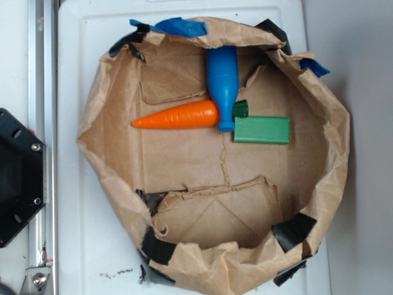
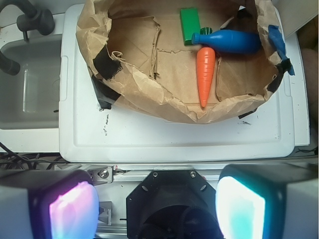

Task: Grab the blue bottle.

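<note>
The blue bottle (image 1: 222, 80) lies inside a crumpled brown paper tray (image 1: 92, 132), its neck pointing at the green block. It also shows in the wrist view (image 2: 232, 41) at the upper right. Its neck lies across the wide end of an orange carrot (image 1: 181, 115). My gripper (image 2: 157, 209) is not seen in the exterior view. In the wrist view its jaws stand wide apart and empty at the bottom edge, over the black robot base (image 2: 169, 199), well short of the paper tray (image 2: 149, 99) and far from the bottle.
A green rectangular block (image 1: 261, 129) lies beside the bottle's neck; it shows in the wrist view too (image 2: 189, 26). The carrot (image 2: 205, 72) lies below the bottle there. The tray sits on a white board (image 2: 174, 139). A grey sink (image 2: 30, 89) is at left. Blue tape scraps (image 1: 178, 26) mark the rim.
</note>
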You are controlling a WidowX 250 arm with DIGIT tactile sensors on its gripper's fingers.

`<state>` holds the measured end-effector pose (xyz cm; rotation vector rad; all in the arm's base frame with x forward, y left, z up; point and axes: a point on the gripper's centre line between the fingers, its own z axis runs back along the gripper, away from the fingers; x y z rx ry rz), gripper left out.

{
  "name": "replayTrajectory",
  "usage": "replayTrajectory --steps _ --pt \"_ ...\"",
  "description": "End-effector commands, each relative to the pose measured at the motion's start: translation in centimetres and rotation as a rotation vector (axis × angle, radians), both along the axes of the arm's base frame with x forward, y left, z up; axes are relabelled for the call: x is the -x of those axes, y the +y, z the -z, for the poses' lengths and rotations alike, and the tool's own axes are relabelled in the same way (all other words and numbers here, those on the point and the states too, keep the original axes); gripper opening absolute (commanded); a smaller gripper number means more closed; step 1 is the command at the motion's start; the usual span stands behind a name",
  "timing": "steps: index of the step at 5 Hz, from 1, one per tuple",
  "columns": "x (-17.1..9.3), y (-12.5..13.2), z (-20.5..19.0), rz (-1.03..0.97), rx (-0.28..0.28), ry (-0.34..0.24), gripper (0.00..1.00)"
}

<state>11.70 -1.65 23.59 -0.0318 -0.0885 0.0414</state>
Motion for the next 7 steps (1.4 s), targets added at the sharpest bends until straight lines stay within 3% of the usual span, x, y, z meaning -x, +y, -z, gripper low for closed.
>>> replayTrajectory --steps 1,3,4,5,7 --pt "0.0 0.0 0.0 0.000 0.000 0.000 1.00" --pt "-9.8 2.6 4.8 -0.345 -0.031 -0.002 1.00" --pt "-13.4 4.0 6.3 -0.490 -0.022 -0.053 1.00" --pt "-14.3 6.1 8.4 -0.698 0.071 -0.147 1.00" --pt "-16.1 8.2 11.8 -0.926 0.060 -0.263 1.00"
